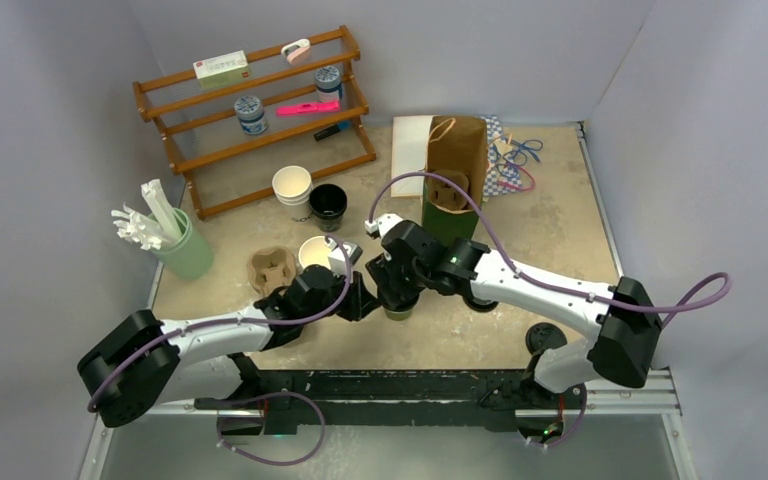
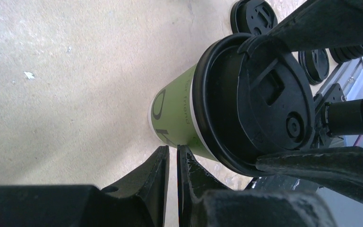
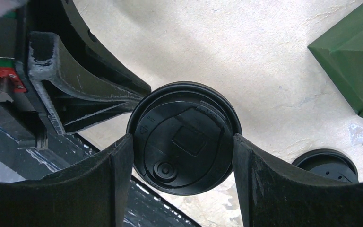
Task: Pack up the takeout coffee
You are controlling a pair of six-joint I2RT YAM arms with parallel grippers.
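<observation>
Right wrist view: the right gripper [image 3: 182, 144] has its two fingers pressed against opposite sides of the black lid [image 3: 184, 161], so it is clamped on the takeout coffee [image 2: 175, 113] at the top rim. The left gripper [image 2: 172, 153] has its jaws almost together, with only a thin slit between them and nothing in it. Its tips sit low beside the cup's green wall; whether they touch it I cannot tell.

The step in hand looks like fitting the lid onto the cup. For the later lift, a hold on the lid alone could pull the lid off, so the fingers should bear where lid and paper overlap. They should squeeze lightly so the paper does not buckle, then rise straight up before travelling. The left tips should back away first so they do not snag the wall. The likely goal is the dark green bag [image 1: 450, 222], with what looks like a pulp carrier [image 1: 448, 190] at its top, just far and right of the cup. The cup should be carried there level.

The coffee stands on the table [image 1: 560, 200], in the middle towards the near edge, between the two arms. Its long axis is vertical, base down and lid up. The sip opening seems to face the green bag. Spare lids [image 3: 325, 165] lie close by.
</observation>
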